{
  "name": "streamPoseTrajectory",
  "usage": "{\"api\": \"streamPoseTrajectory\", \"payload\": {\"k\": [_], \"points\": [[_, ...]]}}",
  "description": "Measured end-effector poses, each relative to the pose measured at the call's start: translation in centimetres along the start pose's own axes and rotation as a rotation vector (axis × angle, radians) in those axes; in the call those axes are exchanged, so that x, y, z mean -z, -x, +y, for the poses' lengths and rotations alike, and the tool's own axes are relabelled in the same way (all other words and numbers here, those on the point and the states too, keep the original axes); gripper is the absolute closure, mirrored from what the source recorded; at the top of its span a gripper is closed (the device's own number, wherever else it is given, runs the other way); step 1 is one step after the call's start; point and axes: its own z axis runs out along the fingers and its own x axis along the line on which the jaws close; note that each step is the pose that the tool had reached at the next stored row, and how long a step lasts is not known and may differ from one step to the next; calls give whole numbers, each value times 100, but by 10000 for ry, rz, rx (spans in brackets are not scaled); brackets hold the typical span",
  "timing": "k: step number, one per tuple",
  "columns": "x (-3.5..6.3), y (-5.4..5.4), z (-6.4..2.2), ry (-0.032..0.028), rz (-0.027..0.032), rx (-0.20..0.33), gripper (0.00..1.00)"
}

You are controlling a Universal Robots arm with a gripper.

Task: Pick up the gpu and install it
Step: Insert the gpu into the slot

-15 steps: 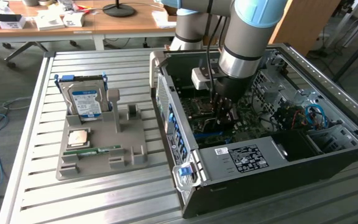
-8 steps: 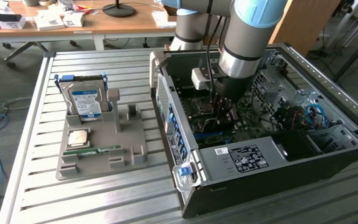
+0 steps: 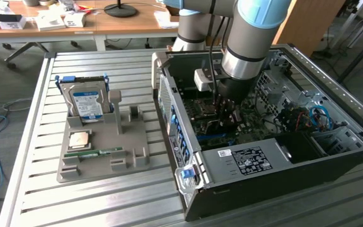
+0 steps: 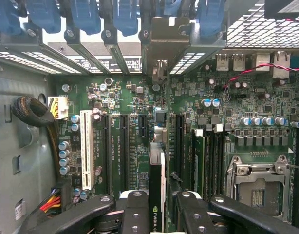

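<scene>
My gripper (image 3: 227,115) hangs inside the open computer case (image 3: 332,71), low over the green motherboard (image 3: 210,130). In the wrist view my gripper (image 4: 157,207) is shut on the gpu (image 4: 157,170), a thin card seen edge-on between the two black fingers (image 4: 135,209). The card runs along a dark expansion slot on the motherboard (image 4: 227,97). Its metal bracket (image 4: 159,44) stands at the case's rear slot openings. I cannot tell whether the card is fully down in the slot.
A grey parts holder (image 3: 106,151) on the slatted table carries a hard drive (image 3: 85,101), a processor (image 3: 79,139) and a green memory stick (image 3: 93,152). Beside the gpu lie a white slot (image 4: 86,151), memory slots (image 4: 213,156) and the processor socket (image 4: 256,185). The power supply (image 3: 251,161) fills the case's near end.
</scene>
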Motion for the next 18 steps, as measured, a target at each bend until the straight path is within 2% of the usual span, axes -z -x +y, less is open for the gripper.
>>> {"api": "streamPoseTrajectory", "payload": {"k": [18], "points": [[19, 1, -2, -2, -3, -1, 74]]}}
